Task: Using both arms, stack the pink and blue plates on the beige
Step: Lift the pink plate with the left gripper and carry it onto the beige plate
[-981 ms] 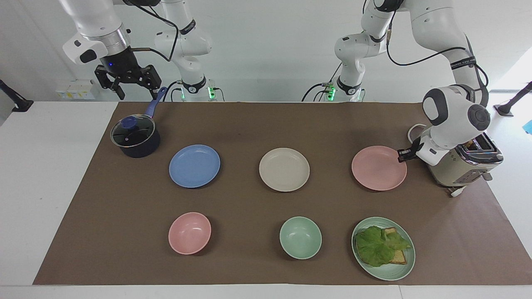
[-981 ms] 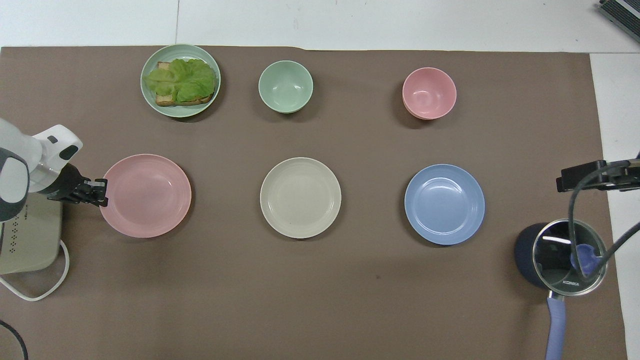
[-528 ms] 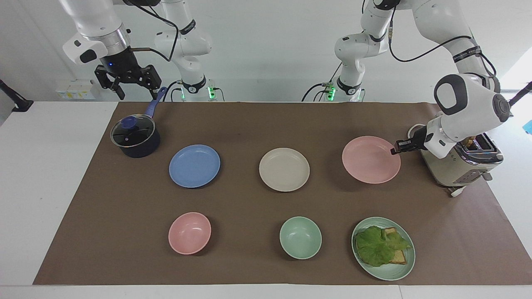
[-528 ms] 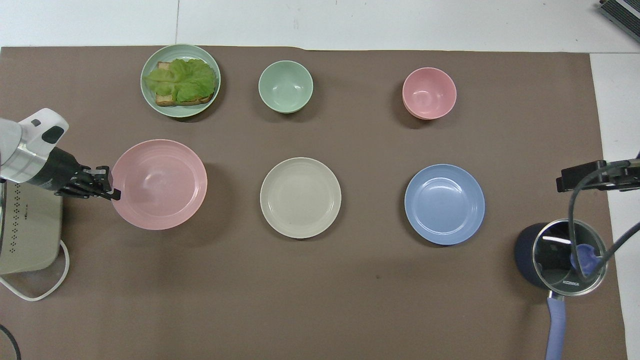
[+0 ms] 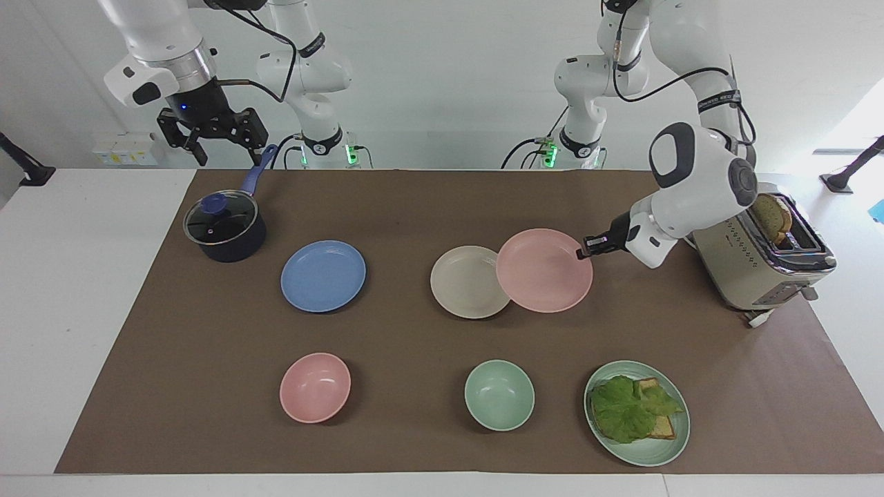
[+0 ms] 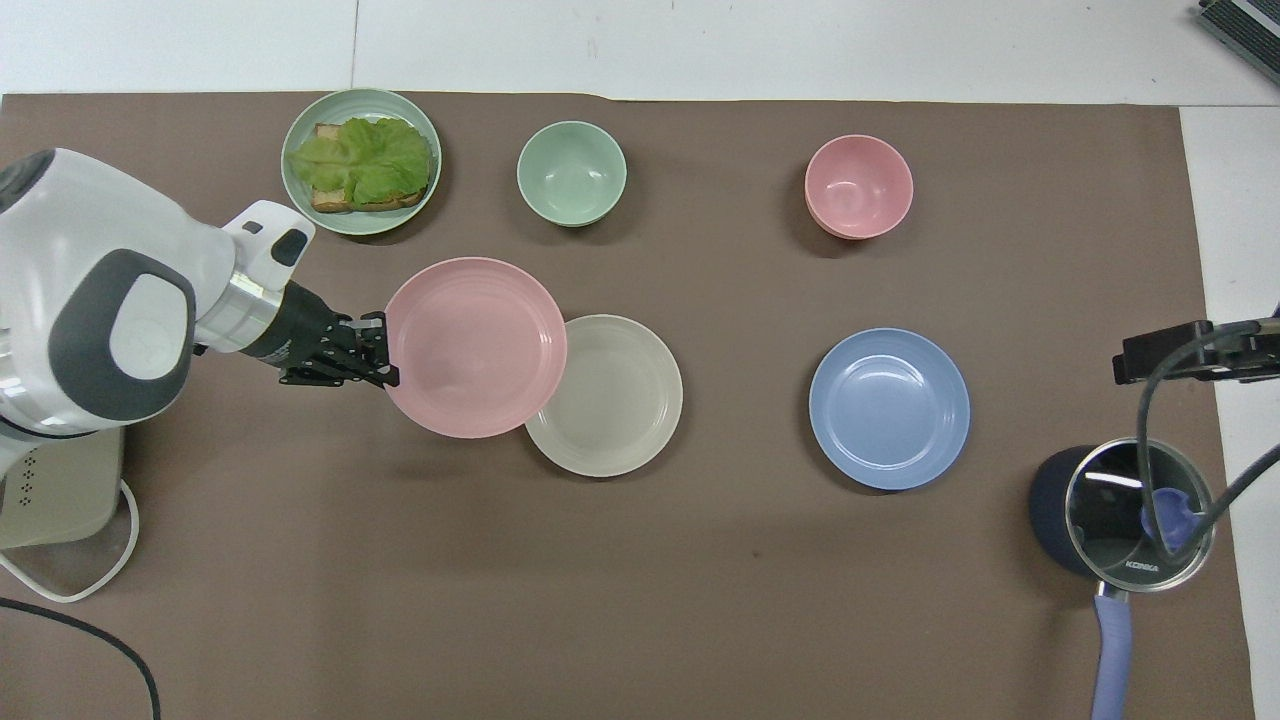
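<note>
Left gripper (image 5: pixel 585 251) clamped on pink plate (image 5: pixel 542 270)

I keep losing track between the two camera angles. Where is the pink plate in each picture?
Facing view: the pink plate is right of centre, held up by the left hand, its edge over the beige plate.
Overhead view: the pink plate is left of centre, overlapping the beige plate.
Shared landmark: the beige plate, mid-table in both views.

Pink plate (image 5: pixel 543 270) airborne, level, its edge overlapping the beige plate (image 5: pixel 464 283); blue plate (image 5: pixel 322 275) flat beside it, toward the right arm's end.
</note>
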Action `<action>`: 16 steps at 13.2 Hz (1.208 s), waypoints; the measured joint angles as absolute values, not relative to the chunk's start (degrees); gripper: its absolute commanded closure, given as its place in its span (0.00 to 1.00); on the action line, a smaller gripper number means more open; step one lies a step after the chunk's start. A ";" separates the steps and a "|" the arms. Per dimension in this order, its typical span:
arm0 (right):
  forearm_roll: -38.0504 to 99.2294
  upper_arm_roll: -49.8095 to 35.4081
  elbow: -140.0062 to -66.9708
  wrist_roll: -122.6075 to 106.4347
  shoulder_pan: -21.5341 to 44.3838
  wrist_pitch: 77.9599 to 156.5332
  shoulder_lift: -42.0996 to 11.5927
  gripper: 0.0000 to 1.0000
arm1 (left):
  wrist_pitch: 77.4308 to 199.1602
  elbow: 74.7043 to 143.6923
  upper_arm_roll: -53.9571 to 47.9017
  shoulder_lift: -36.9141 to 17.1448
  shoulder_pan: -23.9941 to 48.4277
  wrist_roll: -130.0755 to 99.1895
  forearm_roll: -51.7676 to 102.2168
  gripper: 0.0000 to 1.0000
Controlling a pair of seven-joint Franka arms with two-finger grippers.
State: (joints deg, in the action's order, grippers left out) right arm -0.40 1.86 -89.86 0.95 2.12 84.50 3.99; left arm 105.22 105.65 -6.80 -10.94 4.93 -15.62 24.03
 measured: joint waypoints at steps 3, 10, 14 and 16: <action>-0.40 1.86 -89.86 0.95 2.12 84.50 3.99 0.00 | 111.95 108.05 -6.87 -10.66 10.86 -20.85 25.69 1.00; -0.40 1.86 -89.86 0.95 2.12 84.50 3.99 0.00 | 124.51 116.55 -6.72 -10.65 17.07 -24.11 27.10 1.00; -0.40 1.86 -89.86 0.95 2.12 84.50 3.99 0.00 | 126.81 117.29 -6.67 -11.15 17.09 -24.11 27.10 0.66; -0.40 1.86 -89.86 0.95 2.12 84.50 3.99 0.00 | 127.34 117.28 -6.69 -11.20 17.15 -24.09 27.11 0.00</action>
